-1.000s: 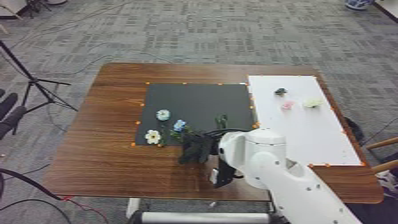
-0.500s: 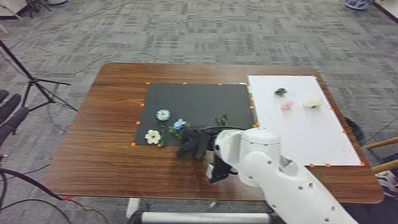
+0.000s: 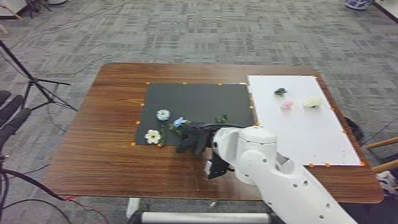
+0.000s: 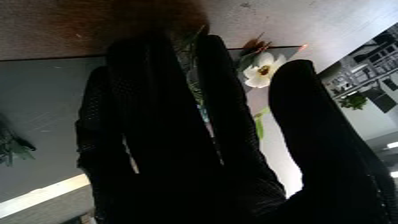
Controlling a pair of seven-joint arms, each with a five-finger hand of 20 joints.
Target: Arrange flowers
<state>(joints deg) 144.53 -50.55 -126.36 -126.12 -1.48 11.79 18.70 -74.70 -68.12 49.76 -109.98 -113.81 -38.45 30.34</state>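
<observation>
In my head view, the black-gloved right hand (image 3: 193,138), lower centre, blocks part of the blue-petalled flower (image 3: 180,121). Its wrist view shows me straight, slightly spread fingers and 1 brown-centred white flower (image 4: 264,70) beyond. The straight-fingered, black-gloved left hand (image 3: 8,119) is cut off, far left.

A black tripod stand (image 3: 33,79) rises from the gray carpet (image 3: 178,35) at ten o'clock from the surface (image 3: 84,167), with cables (image 3: 64,198) at eight. A blue-and-white pot (image 3: 358,4) sits at one o'clock, wooden chair parts (image 3: 384,144) between three and four.
</observation>
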